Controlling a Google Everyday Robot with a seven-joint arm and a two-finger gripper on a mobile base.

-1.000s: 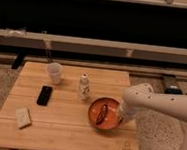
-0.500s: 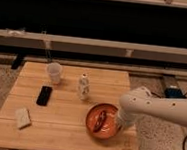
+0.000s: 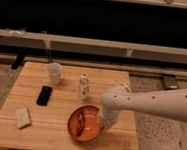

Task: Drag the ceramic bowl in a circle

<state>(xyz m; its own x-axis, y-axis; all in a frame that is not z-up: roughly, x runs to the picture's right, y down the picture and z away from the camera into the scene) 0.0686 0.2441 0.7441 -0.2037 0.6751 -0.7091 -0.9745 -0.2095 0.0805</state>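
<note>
The ceramic bowl (image 3: 84, 123) is round, glossy orange-brown with a long dark-red object inside. It sits on the wooden table (image 3: 55, 136), near the front edge and right of centre. My gripper (image 3: 103, 123) reaches down from the white arm (image 3: 154, 102) at the bowl's right rim. The wrist housing hides the tip, so the grip on the rim does not show.
A small pale cup (image 3: 54, 72) stands at the back left, and a small white bottle (image 3: 84, 86) just behind the bowl. A black phone (image 3: 44, 95) and a pale block (image 3: 22, 117) lie on the left. A dark wall with rails runs behind the table.
The bowl has slid left and a little toward the table's front edge. The gripper, arm and the dark-red object inside moved with it. The other objects have not moved.
</note>
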